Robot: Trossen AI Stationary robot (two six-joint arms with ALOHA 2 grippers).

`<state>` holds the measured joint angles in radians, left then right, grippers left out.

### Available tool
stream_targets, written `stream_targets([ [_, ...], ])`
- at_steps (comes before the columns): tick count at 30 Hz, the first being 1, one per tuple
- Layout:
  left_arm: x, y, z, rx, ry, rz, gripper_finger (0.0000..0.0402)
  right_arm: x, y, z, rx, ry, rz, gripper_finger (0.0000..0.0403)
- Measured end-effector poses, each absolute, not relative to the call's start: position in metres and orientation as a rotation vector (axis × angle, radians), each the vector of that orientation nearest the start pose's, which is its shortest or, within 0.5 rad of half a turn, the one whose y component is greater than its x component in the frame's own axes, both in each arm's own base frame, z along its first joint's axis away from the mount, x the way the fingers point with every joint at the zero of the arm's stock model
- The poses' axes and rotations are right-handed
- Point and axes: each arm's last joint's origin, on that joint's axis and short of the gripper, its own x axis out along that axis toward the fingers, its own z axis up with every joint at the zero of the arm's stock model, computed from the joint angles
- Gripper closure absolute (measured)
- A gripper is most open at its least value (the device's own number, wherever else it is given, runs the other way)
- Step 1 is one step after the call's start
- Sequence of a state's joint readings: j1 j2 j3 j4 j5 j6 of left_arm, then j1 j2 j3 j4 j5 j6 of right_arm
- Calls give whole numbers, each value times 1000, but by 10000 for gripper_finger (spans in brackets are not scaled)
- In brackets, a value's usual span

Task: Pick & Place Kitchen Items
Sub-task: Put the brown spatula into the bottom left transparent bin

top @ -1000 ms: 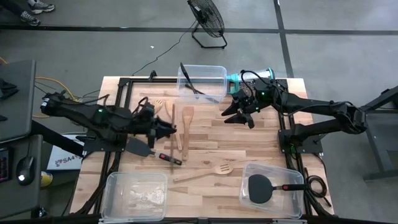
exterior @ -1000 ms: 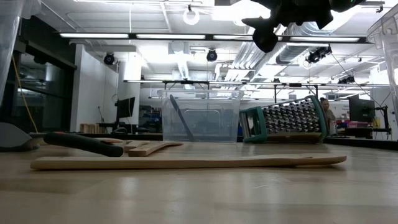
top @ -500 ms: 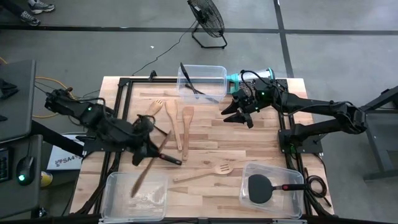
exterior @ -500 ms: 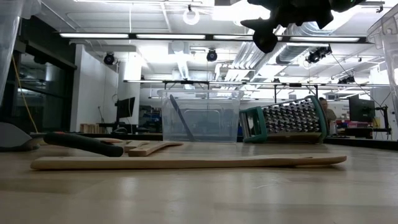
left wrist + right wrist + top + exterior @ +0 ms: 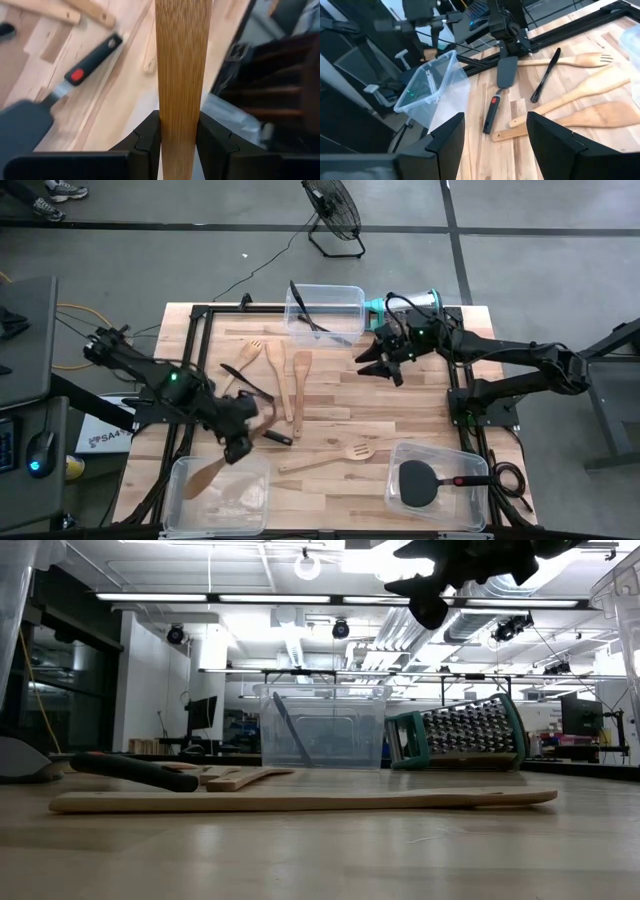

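My left gripper (image 5: 240, 446) is shut on a pale wooden utensil (image 5: 181, 60) and hovers at the far edge of the near-left clear bin (image 5: 250, 505). The utensil's broad end (image 5: 203, 477) is over that bin. On the table lie a wooden fork (image 5: 250, 352), a wooden spoon (image 5: 277, 370), a wooden spatula (image 5: 300, 372), a slotted wooden fork (image 5: 330, 458) and a black spatula with a red-black handle (image 5: 85, 67). My right gripper (image 5: 384, 366) hangs open above the table by the far bin, with nothing between its fingers. My left gripper pinches the wooden utensil's flat handle (image 5: 180, 112) between its two fingers, partway along its length. The fingers slant down from above and lie across the handle. The utensil is lifted clear and tilted, with its broad end lowest.
A far clear bin (image 5: 345, 295) holds a thin black tool (image 5: 308, 320). Beside it lies a steel grater with a teal rim (image 5: 425, 300). The near-right bin (image 5: 478, 500) holds a black spatula (image 5: 420, 482). Another thin black tool (image 5: 546, 74) lies near the wooden fork.
My left gripper has gone toward the table's near edge and the near-left bin. It has sunk a little and tipped from about level to steeply downward. The wooden utensil has swung with it, and its broad end now hangs over that bin.
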<state>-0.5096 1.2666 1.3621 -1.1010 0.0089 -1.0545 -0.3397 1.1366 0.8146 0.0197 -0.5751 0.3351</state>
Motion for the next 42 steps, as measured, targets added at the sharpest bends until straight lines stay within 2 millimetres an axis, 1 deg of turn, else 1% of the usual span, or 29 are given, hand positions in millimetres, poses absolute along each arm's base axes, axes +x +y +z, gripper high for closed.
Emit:
stream_targets([
  [3, 204, -125, 348, -637, 1133, 108, 311, 240, -66, 295, 465, 314, 192, 198],
  [8, 198, -138, 345, -585, 1052, 187, 311, 240, -66, 294, 468, 319, 188, 198],
  [13, 184, -151, 341, -576, 1000, 252, 311, 240, -66, 294, 468, 321, 188, 198],
  [21, 161, -173, 320, -618, 949, 327, 311, 240, -66, 294, 466, 319, 172, 198],
  [24, 157, -178, 314, -636, 927, 329, 311, 240, -66, 294, 466, 319, 172, 198],
  [29, 151, -186, 303, -642, 938, 308, 311, 240, -66, 294, 466, 319, 170, 198],
  [33, 150, -186, 293, -619, 953, 304, 311, 240, -67, 294, 465, 320, 152, 198],
  [37, 151, -188, 288, -571, 977, 251, 311, 240, -67, 293, 465, 322, 141, 198],
  [42, 150, -187, 286, -524, 987, 240, 311, 239, -67, 292, 469, 331, 139, 198],
])
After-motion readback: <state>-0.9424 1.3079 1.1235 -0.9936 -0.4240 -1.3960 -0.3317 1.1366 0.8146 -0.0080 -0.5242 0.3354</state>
